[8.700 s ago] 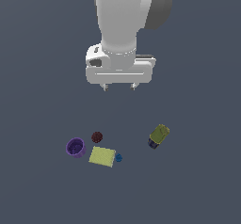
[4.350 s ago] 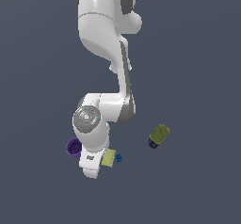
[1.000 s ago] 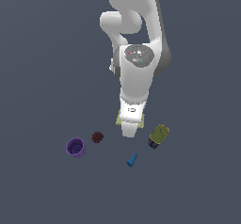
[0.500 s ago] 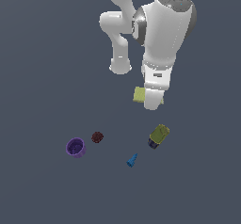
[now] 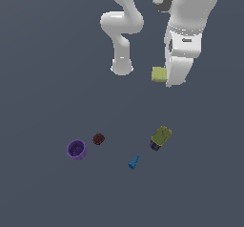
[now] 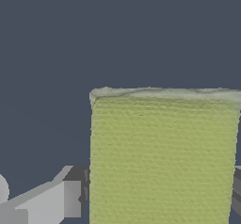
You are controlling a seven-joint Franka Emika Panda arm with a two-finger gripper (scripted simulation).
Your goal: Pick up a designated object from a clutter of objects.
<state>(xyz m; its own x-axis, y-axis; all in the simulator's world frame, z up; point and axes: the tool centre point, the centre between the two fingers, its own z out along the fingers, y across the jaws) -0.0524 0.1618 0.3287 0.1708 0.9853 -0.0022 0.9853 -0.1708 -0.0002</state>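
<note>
The pale yellow-green sponge-like block [image 5: 158, 74] hangs high above the floor, held at the end of my gripper [image 5: 164, 77], well above the other items. In the wrist view the block [image 6: 162, 157] fills the lower right of the picture, clamped between my fingers [image 6: 61, 200]. The rest of the clutter lies on the floor below: a purple cup [image 5: 76, 149], a dark red ball [image 5: 98, 139], a tiny blue cone [image 5: 134, 162] and an olive cylinder with a navy end [image 5: 160, 138].
The white arm's base [image 5: 122, 67] stands on the dark grey floor behind the items. The arm's large link [image 5: 188, 11] reaches across the upper right of the exterior view.
The gripper has risen and swung towards the exterior view's right with the block in it. The cup, ball and cylinder have not moved, but the cone has shifted.
</note>
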